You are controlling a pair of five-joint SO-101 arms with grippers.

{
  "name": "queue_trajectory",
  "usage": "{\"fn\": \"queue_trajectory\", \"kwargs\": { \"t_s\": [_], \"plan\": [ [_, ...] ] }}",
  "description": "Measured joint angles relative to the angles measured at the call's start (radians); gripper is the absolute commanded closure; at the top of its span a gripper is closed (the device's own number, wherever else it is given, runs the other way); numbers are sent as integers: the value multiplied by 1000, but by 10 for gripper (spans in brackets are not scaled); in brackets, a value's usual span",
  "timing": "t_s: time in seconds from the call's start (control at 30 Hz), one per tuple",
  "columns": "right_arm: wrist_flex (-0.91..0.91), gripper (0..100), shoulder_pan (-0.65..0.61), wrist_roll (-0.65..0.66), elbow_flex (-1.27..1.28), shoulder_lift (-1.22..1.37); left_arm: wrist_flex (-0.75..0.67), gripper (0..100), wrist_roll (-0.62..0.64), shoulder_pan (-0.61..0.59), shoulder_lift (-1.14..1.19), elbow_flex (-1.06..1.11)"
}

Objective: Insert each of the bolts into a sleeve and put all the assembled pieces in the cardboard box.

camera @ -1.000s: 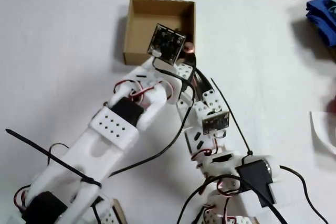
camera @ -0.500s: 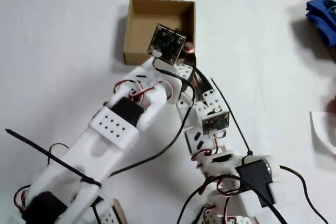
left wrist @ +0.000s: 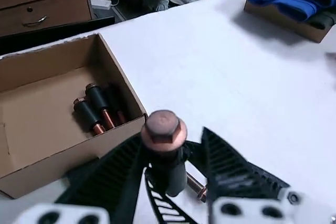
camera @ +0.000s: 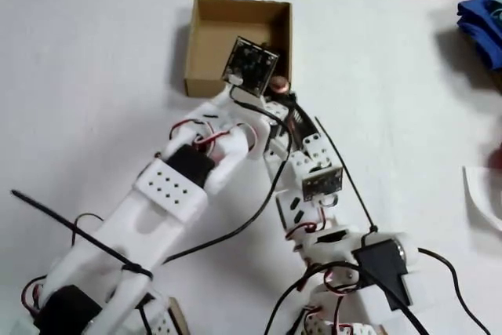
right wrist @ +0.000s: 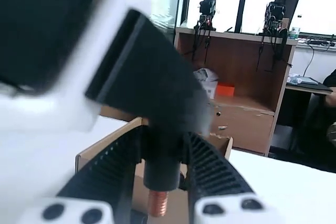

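Observation:
A copper flange-head bolt (left wrist: pixel 164 128) stands in a black sleeve (left wrist: pixel 171 174), just outside the near right corner of the cardboard box (camera: pixel 239 4). My left gripper (left wrist: pixel 170 148) is open around the bolt, just under its head. My right gripper (right wrist: pixel 160 153) is shut on the sleeve (right wrist: pixel 160 166), and the bolt's copper thread end (right wrist: pixel 157 203) sticks out below. In the high view the bolt head (camera: pixel 279 82) shows between the two arms' wrists. Three assembled pieces (left wrist: pixel 89 109) lie inside the box (left wrist: pixel 122 85).
A blue cloth (camera: pixel 480 25) lies at the table's far right and a white object (camera: pixel 482 198) at the right edge. Black cables trail from both arms over the near table. The box's near wall (right wrist: pixel 113 141) is close behind the sleeve.
The bolt head has shifted slightly towards the arms, away from the box wall. The left arm's wrist moved a little with it; the right arm stayed put.

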Motion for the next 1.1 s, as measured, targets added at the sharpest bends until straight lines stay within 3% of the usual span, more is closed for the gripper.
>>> {"fn": "queue_trajectory", "kwargs": {
  "t_s": [0.9,1.1],
  "plan": [
    [0,979,0,2,-6,0,114,746,-2,-91,0,-152],
    [49,979,0,2,-29,0,114,747,-2,-189,0,-273]
  ]
}}
